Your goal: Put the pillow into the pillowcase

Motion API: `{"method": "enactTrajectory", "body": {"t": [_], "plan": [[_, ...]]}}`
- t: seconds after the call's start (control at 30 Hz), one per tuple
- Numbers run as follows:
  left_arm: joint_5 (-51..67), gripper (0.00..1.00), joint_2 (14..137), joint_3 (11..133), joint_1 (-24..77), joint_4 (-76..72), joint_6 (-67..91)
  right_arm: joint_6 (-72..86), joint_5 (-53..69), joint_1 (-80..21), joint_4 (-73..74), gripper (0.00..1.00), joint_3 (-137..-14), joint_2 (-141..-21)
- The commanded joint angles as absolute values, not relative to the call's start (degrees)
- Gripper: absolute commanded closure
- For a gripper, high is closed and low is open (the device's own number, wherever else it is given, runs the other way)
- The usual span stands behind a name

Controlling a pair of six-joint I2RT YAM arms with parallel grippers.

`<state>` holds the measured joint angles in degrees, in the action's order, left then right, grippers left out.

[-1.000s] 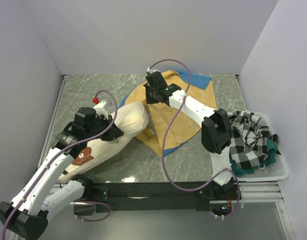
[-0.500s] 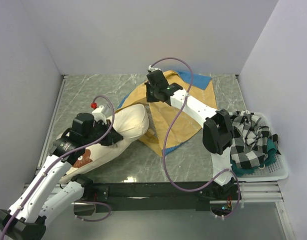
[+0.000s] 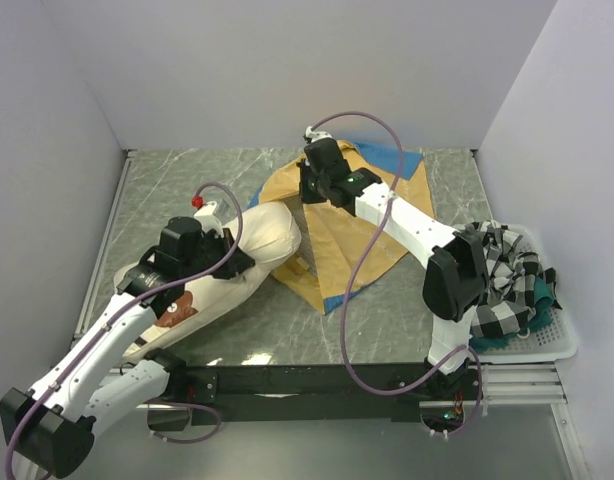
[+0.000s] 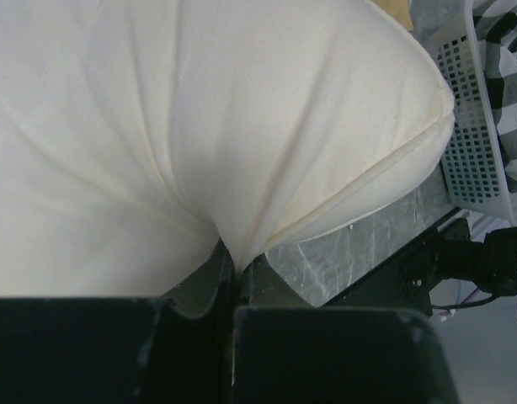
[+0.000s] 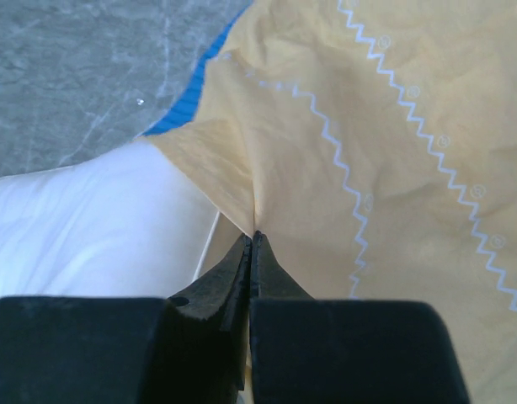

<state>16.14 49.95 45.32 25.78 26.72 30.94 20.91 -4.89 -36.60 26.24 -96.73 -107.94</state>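
Observation:
The cream-white pillow [image 3: 255, 240] lies at the left middle of the table, its far end against the mouth of the pillowcase [image 3: 359, 225]. The pillowcase is mustard-yellow with pale zigzags and blue edges. My left gripper [image 3: 230, 258] is shut on a fold of the pillow [image 4: 242, 151], pinched between its jaws [image 4: 233, 265]. My right gripper [image 3: 307, 195] is shut on the yellow edge of the pillowcase [image 5: 368, 151], pinched at its tip [image 5: 254, 240] just above the pillow [image 5: 90, 227]. A brown print [image 3: 173, 313] shows on the pillow's near end.
A white perforated basket [image 3: 532, 345] at the right edge holds a black-and-white checked cloth [image 3: 507, 275]; it also shows in the left wrist view [image 4: 473, 126]. White walls close the table at the back and both sides. Purple cables loop over both arms.
My right gripper has drawn the pillowcase edge a little up. My left gripper, still on the pillow, has shifted slightly toward the pillowcase after dipping back.

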Motion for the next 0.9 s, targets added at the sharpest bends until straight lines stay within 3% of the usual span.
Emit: {"method": "enactTrajectory", "body": {"t": [0.0,0.17,0.53,0.87], "plan": [[12.84,0.99,50.10,46.32,26.89,12.58,32.43,19.51,-4.31,-36.65,24.17,1.00,-95.72,-102.32],[9.24,0.99,55.27,47.55,32.76,9.49,32.17,18.55,-4.22,-36.91,24.17,1.00,-93.25,-98.80],[-16.93,0.99,68.11,44.21,44.82,3.26,35.85,17.84,-4.22,-39.46,27.07,1.00,-88.69,-94.84],[-22.05,0.99,76.29,41.57,46.58,-1.49,42.00,17.75,-8.09,-41.31,31.28,1.00,-85.78,-88.42]]}}
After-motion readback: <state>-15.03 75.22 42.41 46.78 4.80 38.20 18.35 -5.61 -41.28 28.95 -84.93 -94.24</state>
